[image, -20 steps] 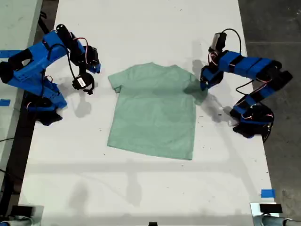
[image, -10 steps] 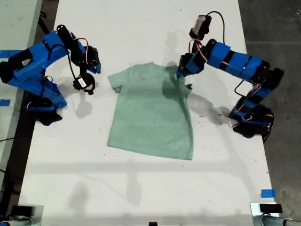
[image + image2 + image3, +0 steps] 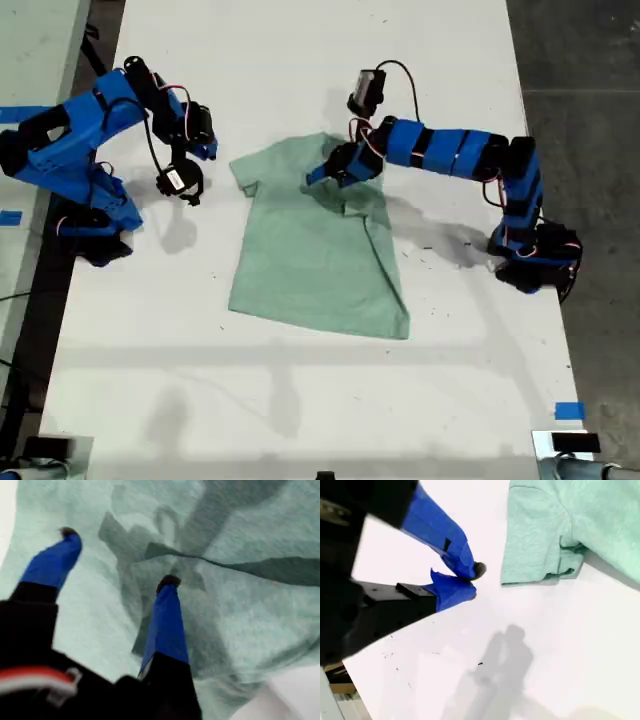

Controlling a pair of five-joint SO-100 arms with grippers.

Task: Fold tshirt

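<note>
1. The tshirt (image 3: 315,250) is lying on the white table (image 3: 300,400) near the middle of the exterior view, its collar end toward the far side.
2. The edge of the shirt at the exterior view's right is folding in over the body, leaving a slanted crease running down to the near hem.
3. My first gripper (image 3: 335,168) is reaching in from the exterior view's right and hanging over the upper part of the shirt.
4. In the first wrist view that gripper (image 3: 117,555) is showing its jaws spread wide, with rumpled cloth (image 3: 210,580) below them; whether any cloth is caught on a finger cannot be told.
5. My second gripper (image 3: 180,182) is sitting at the exterior view's left, off the shirt, just beside the sleeve (image 3: 540,545).
6. In the second wrist view its jaws (image 3: 470,582) are nearly touching at the tips, holding nothing, above bare table.
</note>
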